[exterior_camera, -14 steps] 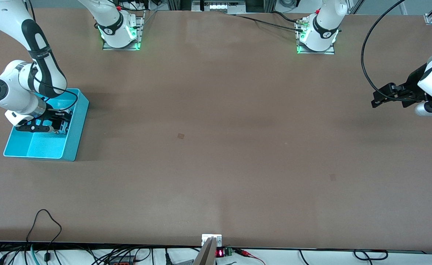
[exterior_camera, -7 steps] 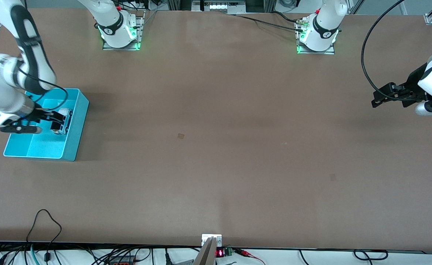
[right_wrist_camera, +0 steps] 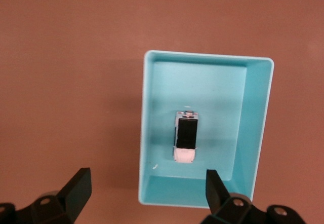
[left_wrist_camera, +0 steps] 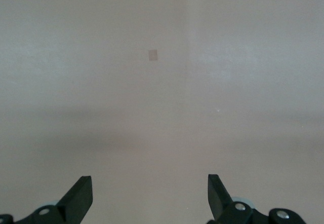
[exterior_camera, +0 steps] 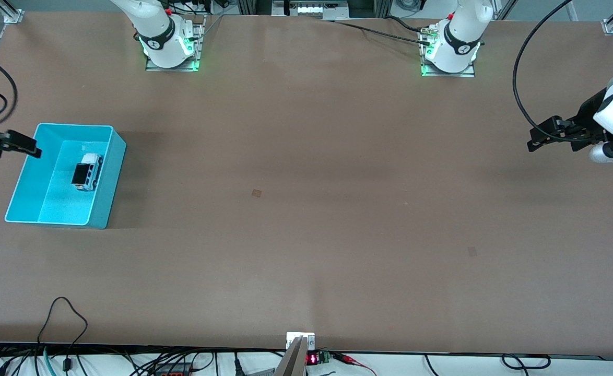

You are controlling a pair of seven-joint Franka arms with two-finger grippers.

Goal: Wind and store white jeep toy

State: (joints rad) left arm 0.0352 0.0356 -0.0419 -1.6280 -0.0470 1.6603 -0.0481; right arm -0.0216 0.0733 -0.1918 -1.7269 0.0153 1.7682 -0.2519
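Sitting upright on its wheels inside the teal bin (exterior_camera: 103, 211), the white jeep toy (exterior_camera: 86, 172) is free of both hands. The bin's on the tabletop (exterior_camera: 306, 209) toward the right arm's end. Right hand (right_wrist_camera: 147, 196) hangs high over the bin's outer edge, fingers spread, nothing in them. Left hand (left_wrist_camera: 150, 196) waits over bare tabletop at the left arm's end, fingers spread too, empty.

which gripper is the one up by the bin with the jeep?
The right gripper, open at the teal bin's rim, white jeep toy inside. The left gripper waits, open, at its own table end.
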